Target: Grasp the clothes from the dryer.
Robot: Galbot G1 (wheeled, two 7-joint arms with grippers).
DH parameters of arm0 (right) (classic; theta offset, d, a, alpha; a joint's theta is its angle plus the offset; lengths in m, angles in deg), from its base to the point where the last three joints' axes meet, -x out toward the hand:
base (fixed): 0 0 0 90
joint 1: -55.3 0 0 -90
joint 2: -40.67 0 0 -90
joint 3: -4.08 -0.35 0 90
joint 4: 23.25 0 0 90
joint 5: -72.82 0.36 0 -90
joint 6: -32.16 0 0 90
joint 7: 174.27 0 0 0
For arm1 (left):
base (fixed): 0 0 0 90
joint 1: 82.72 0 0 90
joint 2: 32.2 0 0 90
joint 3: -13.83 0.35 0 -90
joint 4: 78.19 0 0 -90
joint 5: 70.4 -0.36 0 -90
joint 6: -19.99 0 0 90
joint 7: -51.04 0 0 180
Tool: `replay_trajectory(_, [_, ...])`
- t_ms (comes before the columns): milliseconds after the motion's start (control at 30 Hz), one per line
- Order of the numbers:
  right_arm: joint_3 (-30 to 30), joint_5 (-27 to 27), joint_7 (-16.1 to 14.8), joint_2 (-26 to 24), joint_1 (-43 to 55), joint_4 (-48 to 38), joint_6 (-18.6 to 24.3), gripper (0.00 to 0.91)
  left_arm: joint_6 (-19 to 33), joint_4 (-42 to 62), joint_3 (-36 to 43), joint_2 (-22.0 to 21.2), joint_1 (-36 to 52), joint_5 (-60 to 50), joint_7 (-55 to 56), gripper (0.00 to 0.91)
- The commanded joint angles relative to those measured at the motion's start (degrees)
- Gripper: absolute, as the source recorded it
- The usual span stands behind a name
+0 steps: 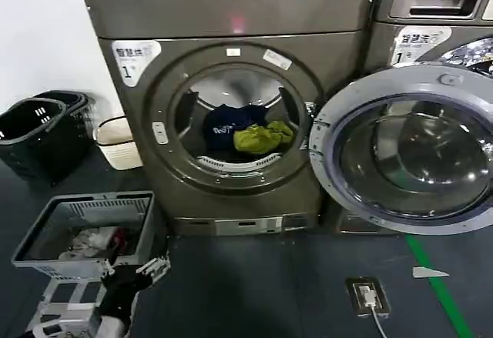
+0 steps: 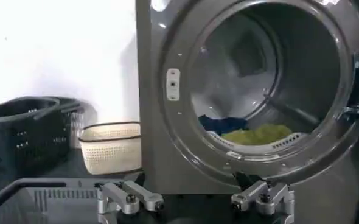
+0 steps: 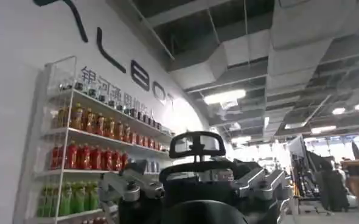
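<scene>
Black plastic baskets (image 1: 35,134) stand at the far left of the head view, with a cream basket (image 1: 117,142) beside them against the white wall. Below them, at lower left, a grey basket (image 1: 85,234) holds white and red laundry, and the left gripper (image 1: 137,269) hovers at its near right corner, fingers spread apart and empty. In the left wrist view the same gripper (image 2: 195,201) sits low in the frame, jaws wide, facing the drum. At the centre stands the dryer (image 1: 231,107), bronze-grey, its porthole uncovered. Inside the drum lie the clothes (image 1: 246,132): the navy piece at left, the lime one touching it at right. To the right, the round door (image 1: 408,149) hangs swung open. The right gripper (image 3: 195,189) points at a room with drink shelves (image 3: 88,152), its fingers parted around nothing.
</scene>
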Motion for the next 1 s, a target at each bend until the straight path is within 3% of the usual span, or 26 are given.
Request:
replay_trajectory(33, [-0.04, 0.17, -0.04, -0.02, -0.04, 0.05, 0.14, 0.907, -0.08, -0.19, 0.13, 0.08, -0.06, -0.07, 0.26, 0.907])
replay_trajectory(667, [0.06, 0.36, -0.36, 0.11, 0.11, 0.46, 0.26, 0.907, 0.6, -0.28, 0.26, -0.03, 0.06, -0.67, 0.35, 0.907])
replay_trajectory(1000, [0.38, 1.99, -1.11, 0.48, 0.17, 0.7, 4.2, 0.907, 1.09, -1.35, 0.39, 0.01, 0.13, -0.19, -0.26, 0.907])
